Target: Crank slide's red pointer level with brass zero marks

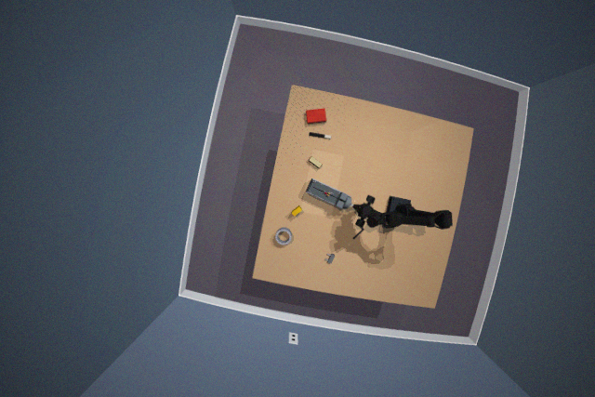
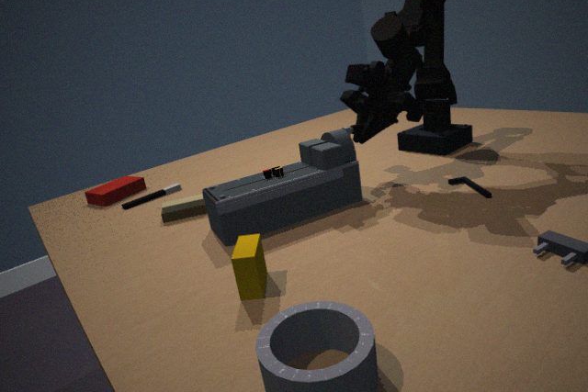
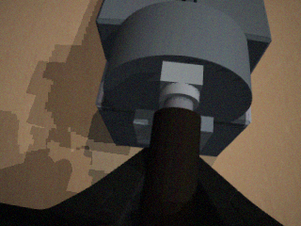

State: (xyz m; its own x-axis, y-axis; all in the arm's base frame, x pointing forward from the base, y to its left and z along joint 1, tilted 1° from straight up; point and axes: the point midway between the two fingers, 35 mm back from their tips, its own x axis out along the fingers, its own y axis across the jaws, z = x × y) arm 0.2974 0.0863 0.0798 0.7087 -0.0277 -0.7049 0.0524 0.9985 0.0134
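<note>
The grey machine stands on the table. Its slide's red pointer shows in the exterior view just left of the brass marks, on the side away from the crank; they look close but not level, and the exact gap is too small to read. My gripper is shut on the crank handle, at the machine's round end. In the wrist view the pale crank arm shows above the handle, on the round face. The fingers hide only the lower end of the handle.
A red block, a black-and-white stick, a beige block and a yellow block lie around the machine. A grey ring, a two-pronged grey part and a black bent bar are on the table.
</note>
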